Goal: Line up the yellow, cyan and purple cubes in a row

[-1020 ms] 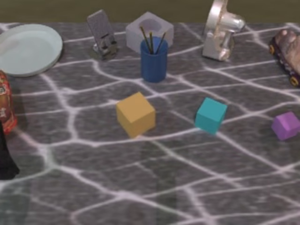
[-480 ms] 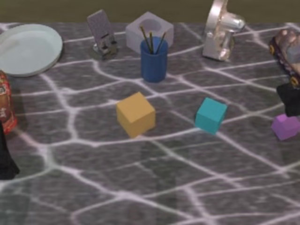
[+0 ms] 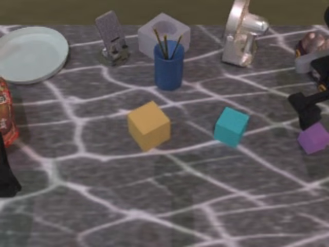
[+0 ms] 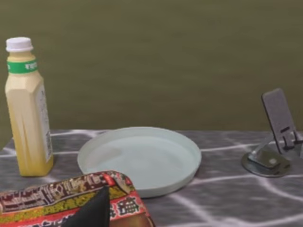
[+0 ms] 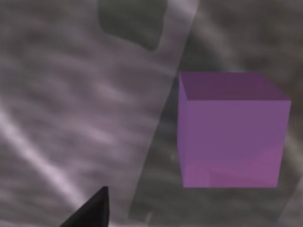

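Three cubes lie across the middle of the table in the top view: the yellow cube (image 3: 149, 125) left of centre, the cyan cube (image 3: 231, 126) to its right, and the purple cube (image 3: 313, 138) near the right edge. My right gripper (image 3: 310, 114) hangs open just behind and above the purple cube, not touching it. In the right wrist view the purple cube (image 5: 232, 130) sits in the right half of the frame, with one dark fingertip (image 5: 97, 208) well off to its side. My left gripper (image 3: 6, 177) stays parked, open, at the left edge.
Along the back stand a pale plate (image 3: 31, 54), a phone stand (image 3: 112, 38), a grey block with a round hole (image 3: 164, 31), a blue cup with pencils (image 3: 168, 64) and a silver appliance (image 3: 241, 33). A red packet (image 3: 5, 116) lies at the left; a yellow bottle (image 4: 27, 113) stands nearby.
My right arm has come into view from the right edge and moved in over the purple cube. None of the cubes has moved. The left arm is still.
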Robot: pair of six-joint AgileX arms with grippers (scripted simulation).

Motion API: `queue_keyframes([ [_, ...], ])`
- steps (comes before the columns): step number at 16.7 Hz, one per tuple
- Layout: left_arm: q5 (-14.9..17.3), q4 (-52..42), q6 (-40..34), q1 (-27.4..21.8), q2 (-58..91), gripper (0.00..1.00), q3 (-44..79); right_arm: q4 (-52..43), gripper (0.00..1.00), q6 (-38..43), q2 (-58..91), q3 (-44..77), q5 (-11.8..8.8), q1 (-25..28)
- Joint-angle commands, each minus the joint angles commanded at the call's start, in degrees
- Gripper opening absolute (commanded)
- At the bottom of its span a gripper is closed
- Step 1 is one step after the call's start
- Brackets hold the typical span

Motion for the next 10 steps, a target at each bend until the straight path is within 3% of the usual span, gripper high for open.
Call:
queue_keyframes([
  [6, 0.00, 0.00, 0.00, 0.00, 0.00, 1.00, 0.00, 1.07, 1.00, -0.04, 0.30, -0.83, 0.01, -0.20],
  [10, 0.00, 0.00, 0.00, 0.00, 0.00, 1.00, 0.00, 9.43, 1.00, 0.05, 3.99, -5.14, 0.03, -0.03],
])
